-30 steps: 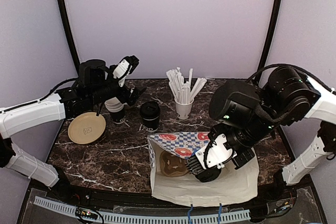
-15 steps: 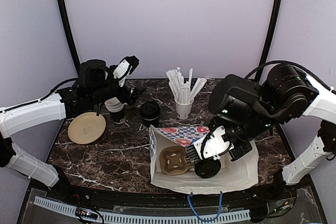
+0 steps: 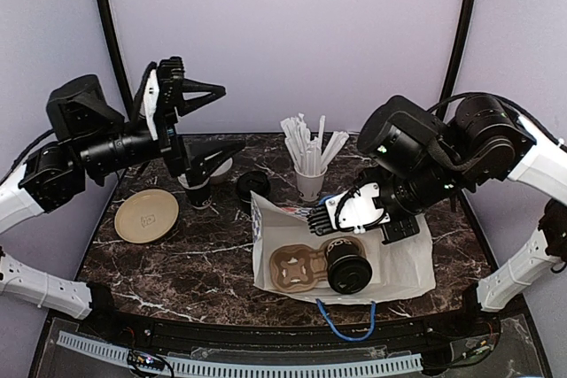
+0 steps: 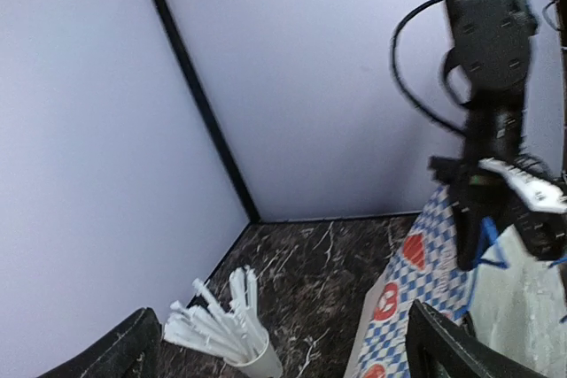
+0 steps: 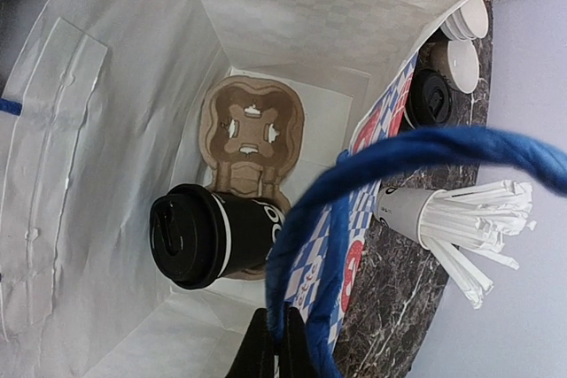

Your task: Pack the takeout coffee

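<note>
The takeout coffee [image 3: 347,270], a black cup with a black lid, sits in one slot of a brown cup carrier [image 3: 295,270] at the bottom of the white paper bag [image 3: 403,263]. The right wrist view shows the same coffee [image 5: 213,236] and carrier [image 5: 252,126] inside the bag. My right gripper [image 3: 321,217] hangs over the bag's far rim, shut on its blue handle [image 5: 416,152]. A second lidded black cup [image 3: 252,185] stands on the table behind the bag. My left gripper [image 3: 232,118] is raised above the back left of the table, open and holding nothing.
A white cup of wrapped straws [image 3: 310,179] stands behind the bag. A stack of lidless cups [image 3: 197,190] and a tan plate [image 3: 146,216] are at the left. The bag's other blue handle [image 3: 345,329] hangs over the table's front edge.
My right gripper rose out of the bag toward its far rim, and the coffee now shows in the carrier. My left arm lifted from the cup stack and points right.
</note>
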You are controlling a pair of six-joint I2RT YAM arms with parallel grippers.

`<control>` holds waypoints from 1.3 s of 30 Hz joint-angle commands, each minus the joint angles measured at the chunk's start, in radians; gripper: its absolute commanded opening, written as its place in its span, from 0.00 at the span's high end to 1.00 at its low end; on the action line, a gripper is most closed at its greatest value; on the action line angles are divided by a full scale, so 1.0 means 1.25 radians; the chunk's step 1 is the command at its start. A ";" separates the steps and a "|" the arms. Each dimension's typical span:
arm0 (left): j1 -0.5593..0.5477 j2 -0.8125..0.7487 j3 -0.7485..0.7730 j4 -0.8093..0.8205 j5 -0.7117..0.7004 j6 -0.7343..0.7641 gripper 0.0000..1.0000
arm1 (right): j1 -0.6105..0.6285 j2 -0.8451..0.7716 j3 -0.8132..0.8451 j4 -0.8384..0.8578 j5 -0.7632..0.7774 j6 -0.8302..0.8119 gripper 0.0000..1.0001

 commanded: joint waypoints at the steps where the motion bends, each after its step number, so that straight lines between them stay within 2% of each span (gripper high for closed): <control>1: -0.150 -0.018 0.034 -0.159 -0.068 0.067 0.01 | -0.019 -0.008 0.032 0.023 -0.015 0.024 1.00; 4: -0.267 -0.004 0.054 -0.218 -0.142 0.107 0.04 | -0.039 -0.004 0.049 0.024 -0.033 0.037 1.00; 7: -0.343 0.006 0.062 -0.277 -0.251 0.151 0.08 | -0.049 0.006 0.073 0.019 -0.047 0.051 1.00; 10: -0.416 0.017 0.053 -0.302 -0.302 0.209 0.14 | -0.058 0.016 0.098 0.017 -0.053 0.057 1.00; 13: -0.444 0.042 0.050 -0.326 -0.317 0.271 0.16 | -0.061 0.025 0.118 0.011 -0.069 0.065 1.00; 19: -0.454 0.193 0.139 -0.366 -0.292 0.386 0.23 | -0.061 0.033 0.130 -0.007 -0.134 0.086 1.00; 24: -0.454 0.341 0.280 -0.454 -0.292 0.442 0.28 | -0.062 0.031 0.136 -0.001 -0.159 0.090 1.00; 29: -0.454 0.440 0.317 -0.461 -0.285 0.480 0.24 | -0.062 0.018 0.135 0.009 -0.167 0.097 1.00; 32: -0.454 0.518 0.334 -0.460 -0.311 0.514 0.17 | -0.061 0.017 0.134 0.012 -0.174 0.101 1.00; 36: -0.450 0.597 0.331 -0.389 -0.357 0.595 0.09 | -0.061 0.017 0.132 0.001 -0.225 0.098 1.00; 39: -0.442 0.630 0.342 -0.352 -0.333 0.627 0.06 | -0.060 0.011 0.109 -0.001 -0.248 0.096 1.00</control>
